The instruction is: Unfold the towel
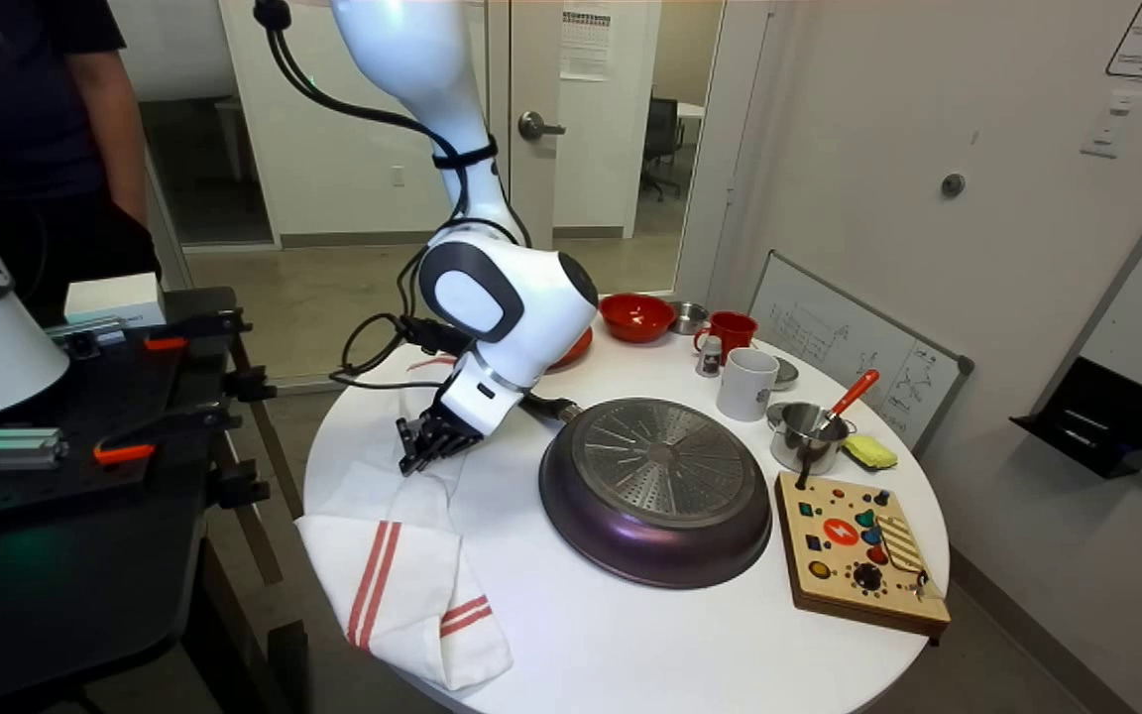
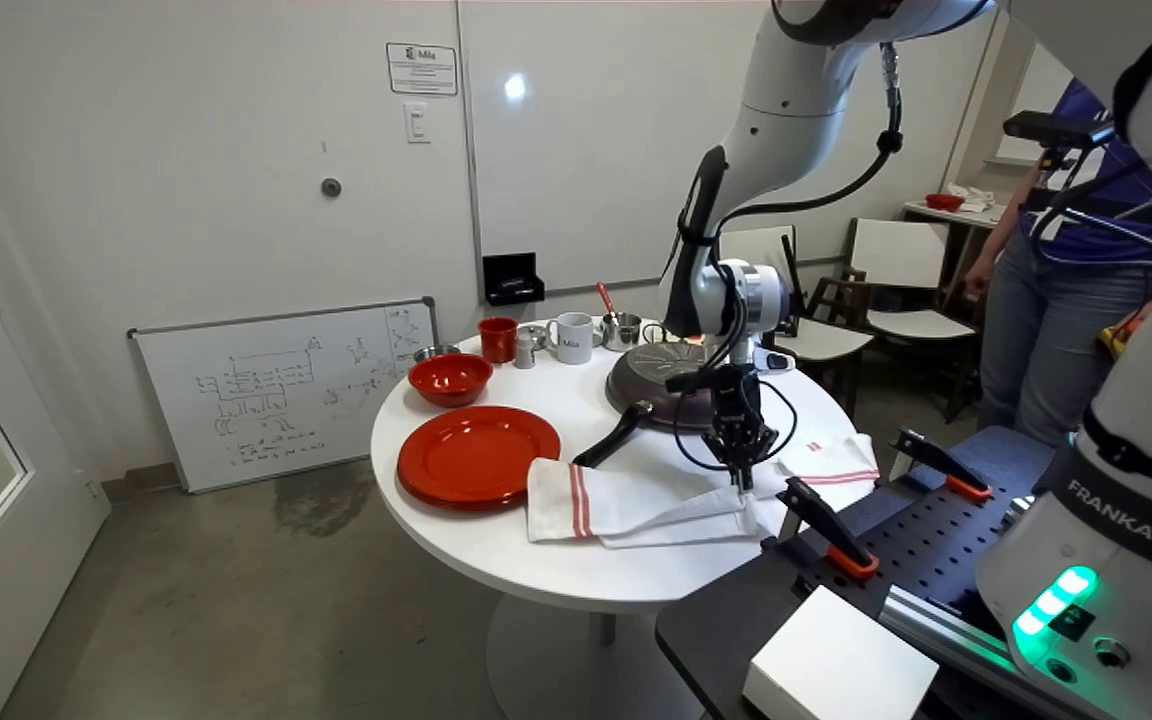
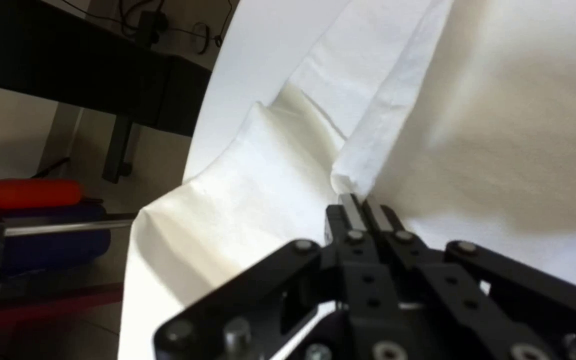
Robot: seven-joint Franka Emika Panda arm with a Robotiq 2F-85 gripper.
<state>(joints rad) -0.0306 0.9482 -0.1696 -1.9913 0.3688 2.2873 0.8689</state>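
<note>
The white towel (image 2: 636,508) with red stripes lies creased and partly folded along the side of the round table, in both exterior views. One striped part (image 1: 402,585) reaches the table's rim and appears to hang over it. The opposite striped end lies by the red plates. My gripper (image 3: 359,200) points down at the towel's middle, its fingers together with a narrow raised fold of white cloth pinched at the tips. In an exterior view the gripper (image 2: 742,484) meets the cloth near the table's edge. The cloth beneath the fingers is visible.
A dark upturned pan (image 1: 660,496) sits beside the towel, its handle (image 2: 616,435) pointing towards the cloth. Stacked red plates (image 2: 476,455) touch or nearly touch the towel's end. Farther off stand a white mug (image 1: 747,385), a pot (image 1: 809,436) and a wooden switch board (image 1: 858,555).
</note>
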